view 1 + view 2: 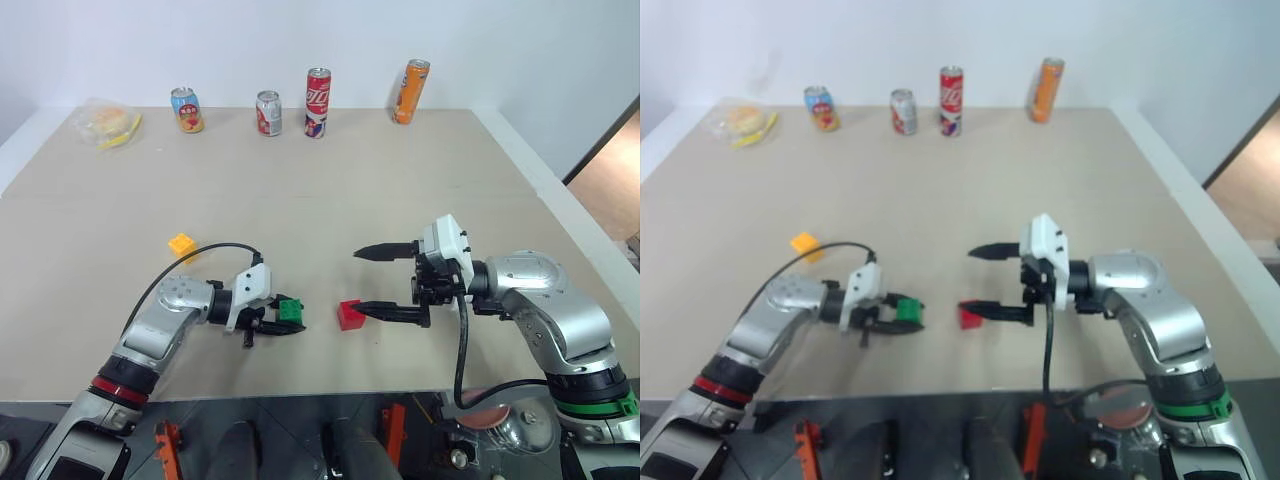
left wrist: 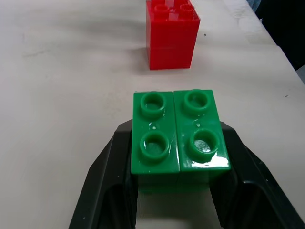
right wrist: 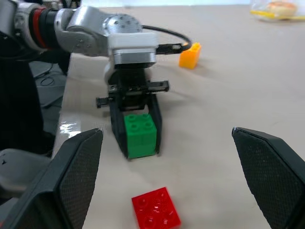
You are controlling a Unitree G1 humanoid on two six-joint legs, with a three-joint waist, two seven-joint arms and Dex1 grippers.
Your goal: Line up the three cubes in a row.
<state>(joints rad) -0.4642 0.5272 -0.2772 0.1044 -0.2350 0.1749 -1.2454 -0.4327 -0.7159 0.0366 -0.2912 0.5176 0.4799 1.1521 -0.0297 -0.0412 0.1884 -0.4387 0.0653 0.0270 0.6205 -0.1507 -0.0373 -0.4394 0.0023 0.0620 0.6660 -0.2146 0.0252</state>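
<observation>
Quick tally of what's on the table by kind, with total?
Cubes: 3 (red cube, green cube, yellow-orange cube)
Drink cans: 4 (blue can, silver can, red can, orange can)
Clear food bag: 1
Total: 8

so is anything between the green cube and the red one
Nothing visible. The left gripper holds the green cube, and only bare table lies between it and the red cube. The yellow-orange cube sits off to the side.
</observation>
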